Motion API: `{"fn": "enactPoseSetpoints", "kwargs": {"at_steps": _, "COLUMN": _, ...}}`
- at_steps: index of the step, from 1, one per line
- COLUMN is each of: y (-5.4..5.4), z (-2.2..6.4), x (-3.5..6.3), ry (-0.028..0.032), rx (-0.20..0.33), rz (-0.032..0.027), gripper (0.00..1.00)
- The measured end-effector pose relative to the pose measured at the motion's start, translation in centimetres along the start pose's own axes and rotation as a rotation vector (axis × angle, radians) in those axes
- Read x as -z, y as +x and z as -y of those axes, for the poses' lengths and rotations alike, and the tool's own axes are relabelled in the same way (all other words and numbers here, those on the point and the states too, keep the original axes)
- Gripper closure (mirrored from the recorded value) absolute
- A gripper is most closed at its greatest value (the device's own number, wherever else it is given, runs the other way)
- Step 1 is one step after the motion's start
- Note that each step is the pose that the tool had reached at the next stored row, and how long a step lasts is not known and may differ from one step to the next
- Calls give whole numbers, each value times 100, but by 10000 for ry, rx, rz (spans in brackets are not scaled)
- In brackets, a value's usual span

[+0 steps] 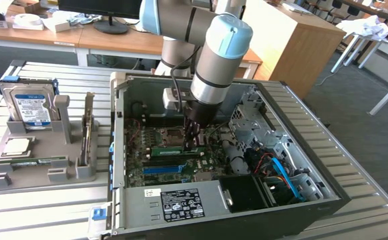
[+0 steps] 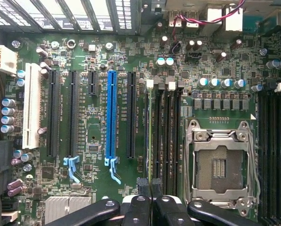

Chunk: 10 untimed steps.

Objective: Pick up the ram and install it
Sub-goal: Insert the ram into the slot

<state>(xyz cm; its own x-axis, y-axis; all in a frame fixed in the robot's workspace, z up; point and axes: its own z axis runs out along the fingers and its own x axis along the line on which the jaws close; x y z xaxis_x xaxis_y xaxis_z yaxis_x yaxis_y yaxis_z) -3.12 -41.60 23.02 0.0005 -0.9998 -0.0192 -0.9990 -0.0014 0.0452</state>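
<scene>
The ram (image 1: 170,149) is a long green stick standing on edge in a memory slot of the motherboard (image 2: 95,70), beside the empty processor socket (image 2: 220,165). In the wrist view the ram (image 2: 149,136) shows edge-on as a thin light green line running away from the fingertips. My gripper (image 1: 194,144) reaches straight down into the open computer case (image 1: 314,165) and is shut on the ram's top edge. The two black fingers (image 2: 143,190) are pinched together, with the gripper (image 2: 150,188) right over that slot.
A blue expansion slot (image 2: 111,113) and black ones lie beside the memory slots. Outside the case, a grey holder (image 1: 40,175) carries a blue-labelled hard drive (image 1: 30,107), a square silver processor (image 1: 17,146), a flat green stick (image 1: 37,161) and an upright card (image 1: 87,132). The case walls hem in the arm.
</scene>
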Motion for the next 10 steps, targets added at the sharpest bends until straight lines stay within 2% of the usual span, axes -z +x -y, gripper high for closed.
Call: {"fn": "enactPoseSetpoints", "kwargs": {"at_steps": 10, "y": 1, "z": 1, "x": -16, "ry": 0, "rx": 0, "rz": -2, "gripper": 88}}
